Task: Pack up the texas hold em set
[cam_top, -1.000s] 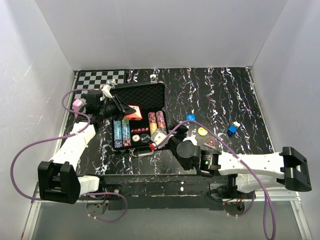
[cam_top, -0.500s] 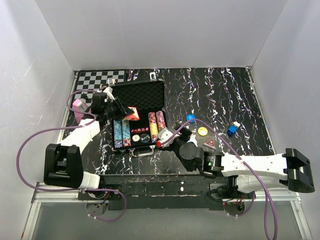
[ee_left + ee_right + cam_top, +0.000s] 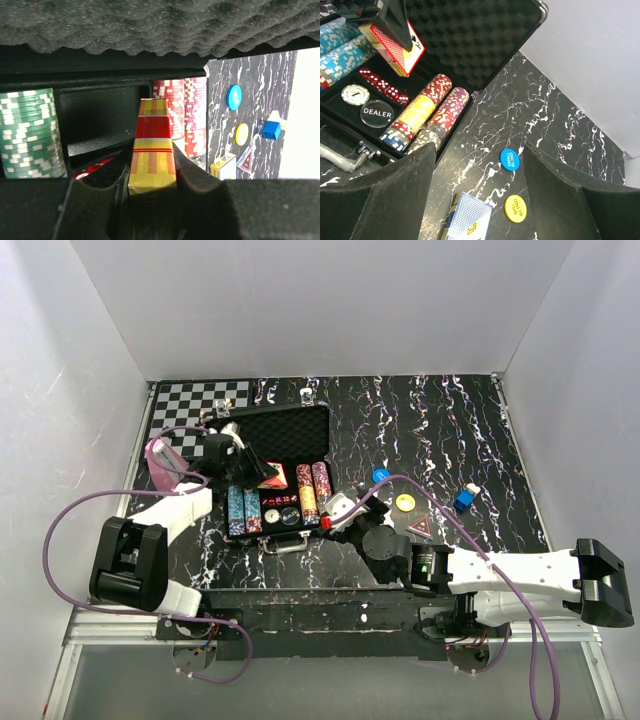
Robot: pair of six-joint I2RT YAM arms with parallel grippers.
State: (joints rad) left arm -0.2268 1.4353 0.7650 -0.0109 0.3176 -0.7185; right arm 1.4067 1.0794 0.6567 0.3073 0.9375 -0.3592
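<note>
The briefcase (image 3: 300,428) lies open at the left-centre of the table (image 3: 450,420), with its lid tilted back. Since one second ago the left gripper (image 3: 262,472) has carried the red card deck (image 3: 273,477) rightward and nearer, over the tray. The right gripper (image 3: 335,512) has shifted slightly right, still by the case's near right corner.

The left fingers (image 3: 200,197) are clamped on the deck's long faces. The right fingers (image 3: 400,195) stand apart, holding nothing, above the blue card deck (image 3: 467,217) on the table.

Legible text:
- "DEALER" on the clear round button (image 3: 377,112)
- "SMALL BLIND" on the blue disc (image 3: 509,159)
- "BIG BLIND" on the yellow disc (image 3: 514,208)

The lid is lined with egg-crate foam (image 3: 470,30). The chip rows (image 3: 427,112) are ridged cylinders lying flat. The red dice (image 3: 382,86) sit in a line. The table is black with white marble veining.
</note>
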